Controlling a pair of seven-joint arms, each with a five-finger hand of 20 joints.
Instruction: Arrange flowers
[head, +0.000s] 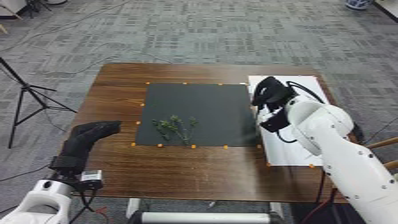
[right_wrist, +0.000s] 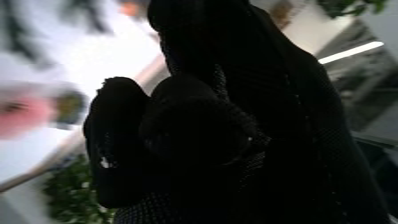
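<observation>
Several thin green sprigs (head: 175, 127) lie on the lower part of a dark mat (head: 200, 102). My right hand (head: 272, 94) is at the upper part of the white sheet (head: 293, 150), right of the mat and apart from the sprigs. Over the table's left side, my left hand (head: 89, 134) stays mostly closed, directed toward the mat. In the right wrist view, my right hand (right_wrist: 209, 135) appears dark against a bright background, with a blurred pink shape (right_wrist: 25, 112) and green leaves (right_wrist: 73, 192) beyond it. Whether it holds anything is unclear.
The brown wooden table (head: 209, 172) surrounds the mat and sheet, with small orange markers (head: 194, 146) along their edges. A black tripod (head: 28, 89) stands on the floor left of the table. A chair part (head: 386, 145) is near the right edge.
</observation>
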